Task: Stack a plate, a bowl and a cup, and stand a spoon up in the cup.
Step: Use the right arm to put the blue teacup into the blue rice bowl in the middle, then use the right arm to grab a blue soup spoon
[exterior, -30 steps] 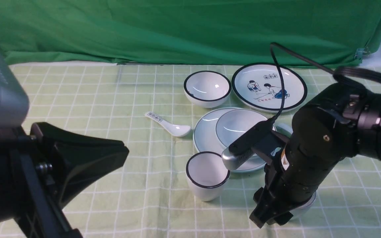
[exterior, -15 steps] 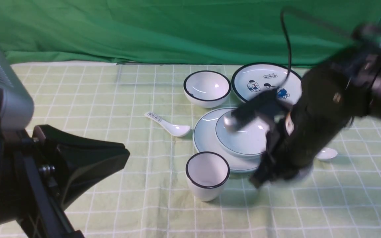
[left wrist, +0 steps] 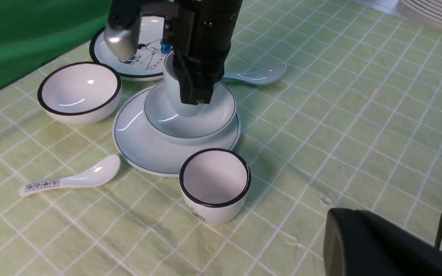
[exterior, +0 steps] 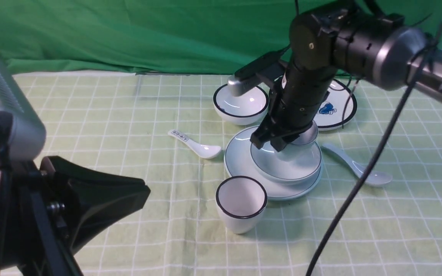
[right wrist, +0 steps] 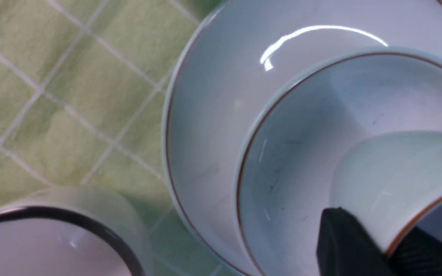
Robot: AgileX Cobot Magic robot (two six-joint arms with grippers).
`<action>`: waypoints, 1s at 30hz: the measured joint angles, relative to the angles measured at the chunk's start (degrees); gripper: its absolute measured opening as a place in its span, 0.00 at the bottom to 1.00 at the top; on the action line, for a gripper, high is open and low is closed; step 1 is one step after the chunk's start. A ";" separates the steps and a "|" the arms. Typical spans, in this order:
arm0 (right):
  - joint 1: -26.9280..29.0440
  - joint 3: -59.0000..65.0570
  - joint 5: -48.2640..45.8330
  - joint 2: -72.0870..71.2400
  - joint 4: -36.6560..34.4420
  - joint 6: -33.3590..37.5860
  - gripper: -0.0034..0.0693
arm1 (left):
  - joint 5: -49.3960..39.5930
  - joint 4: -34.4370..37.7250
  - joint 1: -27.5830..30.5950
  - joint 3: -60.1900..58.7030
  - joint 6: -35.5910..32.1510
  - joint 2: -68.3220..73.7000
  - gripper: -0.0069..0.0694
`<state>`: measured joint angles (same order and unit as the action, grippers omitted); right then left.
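Note:
The plain pale plate lies mid-table with the wide shallow bowl on it. My right gripper is shut on the wall of the small pale cup, one finger inside and one outside. It holds the cup upright, low in the bowl; contact with the bowl is not clear. The right wrist view shows the cup, bowl and plate. The plain spoon lies on the cloth right of the plate. My left gripper hovers at near left, empty; its jaws do not show clearly.
A black-rimmed cup stands just in front of the plate. A black-rimmed bowl and a plate with drawn figures sit behind. A printed spoon lies left of the plate. A green backdrop closes the far side.
My right arm has risen from the near right with the cup and swung back and left, bringing it over the bowl. The plain spoon has come into view. The left arm is still.

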<state>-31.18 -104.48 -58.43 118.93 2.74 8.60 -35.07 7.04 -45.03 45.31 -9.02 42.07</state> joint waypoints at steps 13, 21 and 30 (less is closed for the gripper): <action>0.00 -0.50 -0.59 2.96 0.00 -0.40 0.28 | -0.07 0.00 0.00 0.00 0.00 0.00 0.09; 0.00 -0.70 -0.42 2.00 0.00 -1.48 0.70 | -1.38 0.00 0.00 0.00 0.04 0.00 0.09; 3.79 0.46 -6.77 -13.10 4.15 4.29 0.66 | -1.85 0.00 0.00 0.00 0.04 0.00 0.09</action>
<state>-27.39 -104.01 -65.20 105.83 6.89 12.88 -36.92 7.04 -45.03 45.31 -8.98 42.07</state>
